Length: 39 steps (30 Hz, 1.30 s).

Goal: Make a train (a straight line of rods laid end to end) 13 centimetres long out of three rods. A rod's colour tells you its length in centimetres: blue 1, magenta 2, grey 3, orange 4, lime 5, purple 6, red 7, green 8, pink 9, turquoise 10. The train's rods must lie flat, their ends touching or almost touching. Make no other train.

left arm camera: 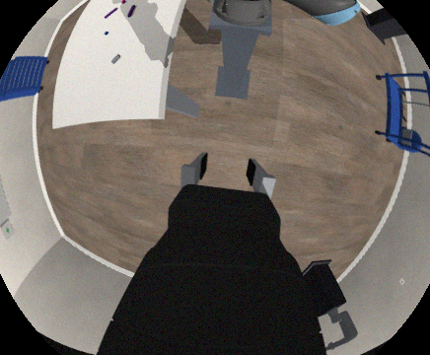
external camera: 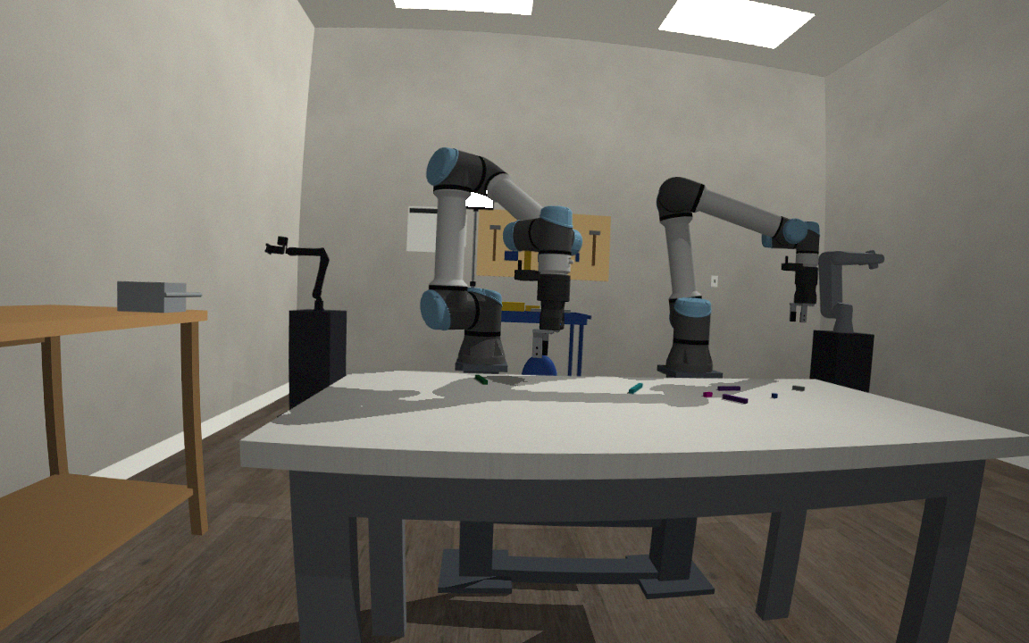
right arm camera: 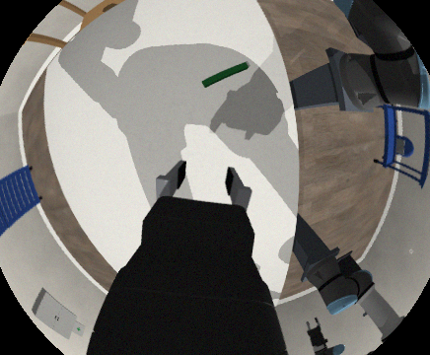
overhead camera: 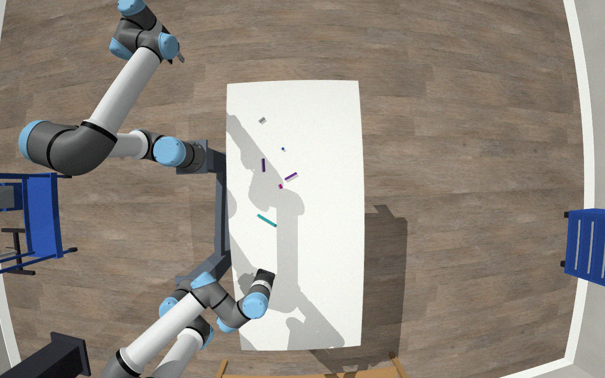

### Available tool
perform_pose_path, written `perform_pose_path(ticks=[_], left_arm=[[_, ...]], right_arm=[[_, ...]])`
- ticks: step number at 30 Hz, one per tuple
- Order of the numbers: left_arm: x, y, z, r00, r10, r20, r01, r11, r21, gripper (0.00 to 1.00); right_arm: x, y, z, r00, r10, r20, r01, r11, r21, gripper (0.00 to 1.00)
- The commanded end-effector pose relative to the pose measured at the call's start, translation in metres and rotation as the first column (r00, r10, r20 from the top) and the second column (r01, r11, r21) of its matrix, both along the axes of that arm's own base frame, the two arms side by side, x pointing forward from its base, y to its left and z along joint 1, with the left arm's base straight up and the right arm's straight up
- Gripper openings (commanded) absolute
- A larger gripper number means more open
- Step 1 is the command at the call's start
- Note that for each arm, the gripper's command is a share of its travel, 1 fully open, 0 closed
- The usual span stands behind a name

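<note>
A grey rod [overhead camera: 262, 120] [external camera: 798, 388] [left arm camera: 115, 59], a blue rod [overhead camera: 282, 148] [external camera: 773, 396] [left arm camera: 107, 33], two purple rods, one [overhead camera: 263, 165] [external camera: 728, 388] nearer the arms and one [overhead camera: 291, 176] [external camera: 735, 397] farther out, a magenta rod [overhead camera: 280, 186] [external camera: 707, 394] and a turquoise rod [overhead camera: 266, 220] [external camera: 636, 388] lie apart on the table. A green rod [external camera: 481, 379] [right arm camera: 226, 74] lies alone; in the top view the right arm hides it. My left gripper [left arm camera: 227, 164] [external camera: 798, 313] is open and empty, off the table over the floor. My right gripper [right arm camera: 206, 172] is open and empty, above the table near the green rod.
The white table [overhead camera: 328, 140] [external camera: 622, 436] stands before both arm bases. A wooden bench [external camera: 62, 320] stands beside it. The left arm [overhead camera: 126, 89] reaches away from the table. The right arm [overhead camera: 163, 324] reaches over the table's lower left in the top view.
</note>
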<state>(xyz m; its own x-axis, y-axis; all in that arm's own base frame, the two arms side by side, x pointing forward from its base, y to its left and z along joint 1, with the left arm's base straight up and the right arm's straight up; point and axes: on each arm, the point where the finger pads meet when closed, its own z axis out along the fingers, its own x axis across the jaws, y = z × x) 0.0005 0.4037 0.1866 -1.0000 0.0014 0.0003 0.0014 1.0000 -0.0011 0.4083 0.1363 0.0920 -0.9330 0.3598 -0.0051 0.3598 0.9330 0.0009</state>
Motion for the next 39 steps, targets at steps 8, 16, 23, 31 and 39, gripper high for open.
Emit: perform_pose_path(ticks=[8, 16, 23, 31, 39], left_arm=[[0.000, 0.000, 0.000, 1.000, 0.000, 0.000, 0.000, 1.000, 0.001, 1.00], [0.000, 0.000, 0.000, 1.000, 0.000, 0.000, 0.000, 1.000, 0.001, 1.00], [0.000, 0.000, 0.000, 1.000, 0.000, 0.000, 0.000, 1.000, 0.001, 1.00], [0.000, 0.000, 0.000, 1.000, 0.000, 0.000, 0.000, 1.000, 0.001, 1.00], [0.000, 0.000, 0.000, 1.000, 0.000, 0.000, 0.000, 1.000, 0.001, 1.00]], right_arm=[[0.031, 0.049, 0.007, 0.935, 0.354, -0.004, -0.354, 0.935, 0.001, 1.00], [0.050, 0.088, 0.010, 0.813, 0.582, -0.004, -0.582, 0.813, 0.001, 1.00], [0.062, 0.121, 0.012, 0.680, 0.734, -0.004, -0.734, 0.680, 0.001, 1.00], [0.075, 0.165, 0.012, 0.472, 0.882, -0.004, -0.882, 0.472, 0.001, 1.00], [0.083, 0.203, 0.012, 0.274, 0.962, -0.004, -0.962, 0.274, 0.000, 1.00]])
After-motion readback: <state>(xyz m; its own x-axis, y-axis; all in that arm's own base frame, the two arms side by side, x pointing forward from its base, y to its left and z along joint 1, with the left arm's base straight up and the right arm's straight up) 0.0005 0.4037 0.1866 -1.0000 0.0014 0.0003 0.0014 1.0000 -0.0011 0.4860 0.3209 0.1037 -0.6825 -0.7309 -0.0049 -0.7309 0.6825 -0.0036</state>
